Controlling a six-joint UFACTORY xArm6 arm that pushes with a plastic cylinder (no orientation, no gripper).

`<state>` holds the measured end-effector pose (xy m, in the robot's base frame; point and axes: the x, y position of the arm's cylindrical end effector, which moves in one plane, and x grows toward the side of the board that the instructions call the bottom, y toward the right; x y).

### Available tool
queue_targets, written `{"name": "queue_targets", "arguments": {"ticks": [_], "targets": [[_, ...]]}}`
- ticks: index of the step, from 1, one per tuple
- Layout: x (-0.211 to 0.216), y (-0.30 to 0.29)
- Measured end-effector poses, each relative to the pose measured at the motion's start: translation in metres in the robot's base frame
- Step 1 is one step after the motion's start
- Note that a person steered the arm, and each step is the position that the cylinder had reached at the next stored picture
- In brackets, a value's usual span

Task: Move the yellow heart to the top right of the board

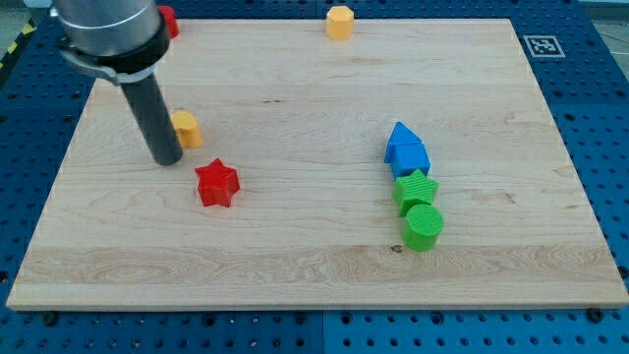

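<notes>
A yellow block (188,129), which looks like the heart, lies on the wooden board (314,265) at the view's left, its left side hidden by my rod. My tip (165,160) rests on the board just left of and slightly below this block, touching or nearly touching it. A second yellow block (339,22), roughly hexagonal, sits at the board's top edge, right of centre.
A red star (216,184) lies just below and right of my tip. A red block (169,20) shows partly behind the arm at top left. Two blue blocks (406,149), a green star (416,189) and a green cylinder (423,226) form a column at centre right.
</notes>
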<state>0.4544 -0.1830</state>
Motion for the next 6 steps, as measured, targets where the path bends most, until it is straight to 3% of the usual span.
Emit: {"name": "queue_targets", "arguments": {"ticks": [4,6], "targets": [[-0.094,0.042],[-0.162,0.096]]}}
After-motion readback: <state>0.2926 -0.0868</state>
